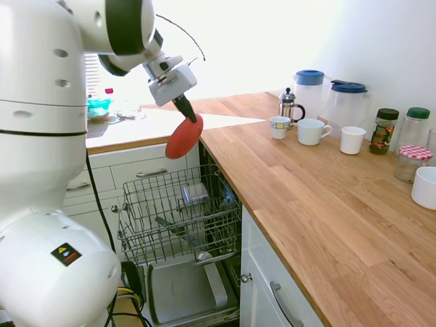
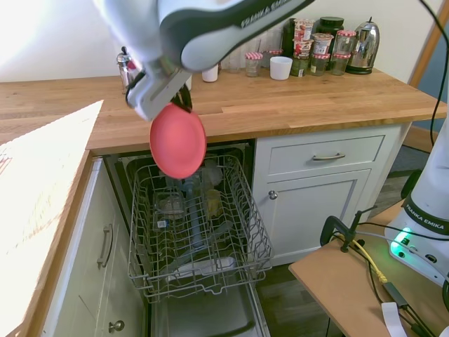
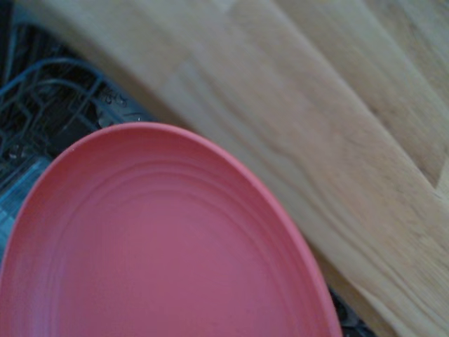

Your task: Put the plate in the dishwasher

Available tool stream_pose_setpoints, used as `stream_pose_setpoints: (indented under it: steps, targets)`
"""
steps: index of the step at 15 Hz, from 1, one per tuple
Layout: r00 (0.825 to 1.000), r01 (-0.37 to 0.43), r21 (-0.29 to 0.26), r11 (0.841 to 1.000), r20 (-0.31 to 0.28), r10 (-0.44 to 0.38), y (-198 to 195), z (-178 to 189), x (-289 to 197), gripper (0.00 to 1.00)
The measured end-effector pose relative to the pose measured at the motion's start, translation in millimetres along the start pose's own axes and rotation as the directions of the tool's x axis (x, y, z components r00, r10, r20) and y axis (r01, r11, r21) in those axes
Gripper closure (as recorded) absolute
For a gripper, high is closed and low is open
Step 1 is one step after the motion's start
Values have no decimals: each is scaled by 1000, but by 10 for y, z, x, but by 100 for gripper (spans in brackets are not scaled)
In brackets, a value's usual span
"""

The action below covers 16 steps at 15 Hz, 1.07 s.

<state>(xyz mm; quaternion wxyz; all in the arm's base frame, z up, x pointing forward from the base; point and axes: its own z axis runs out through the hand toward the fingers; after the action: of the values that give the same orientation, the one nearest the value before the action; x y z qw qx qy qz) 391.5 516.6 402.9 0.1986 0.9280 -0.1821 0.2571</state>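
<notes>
The coral-pink plate [image 1: 184,136] [image 2: 177,140] [image 3: 161,246] hangs on edge in the air, tilted, above the back of the dishwasher's pulled-out grey wire rack [image 1: 178,212] [image 2: 200,228]. My gripper [image 1: 187,110] [image 2: 181,105] is shut on the plate's upper rim, near the front edge of the wooden counter. The dishwasher's grey door [image 1: 184,293] [image 2: 210,316] lies dropped open under the rack. In the wrist view the plate fills the lower left, with the counter edge beside it.
The rack holds a glass [image 2: 170,205] and a few utensils. On the wooden counter [image 1: 327,204] stand white mugs [image 1: 313,131], a French press [image 1: 289,105], jugs and jars. White cabinet drawers [image 2: 326,156] flank the dishwasher.
</notes>
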Motion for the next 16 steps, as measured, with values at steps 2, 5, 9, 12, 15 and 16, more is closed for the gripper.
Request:
stream_pose_setpoints:
  steps: [2, 5, 9, 12, 15, 16]
  targets:
    - [990, 118, -47, 992, -66, -121, -411, 34, -647, 100]
    - [940, 298, -130, 946, -134, -315, -885, 293, -1306, 100]
    - [831, 499, -261, 826, -128, -542, -1193, 641, -1497, 100]
    - [721, 628, -345, 697, -80, -689, -1267, 740, -1695, 100]
    - [620, 709, -398, 582, -41, -783, -1376, 793, -1965, 100]
    - [607, 720, -398, 569, -37, -794, -1421, 776, -2009, 100]
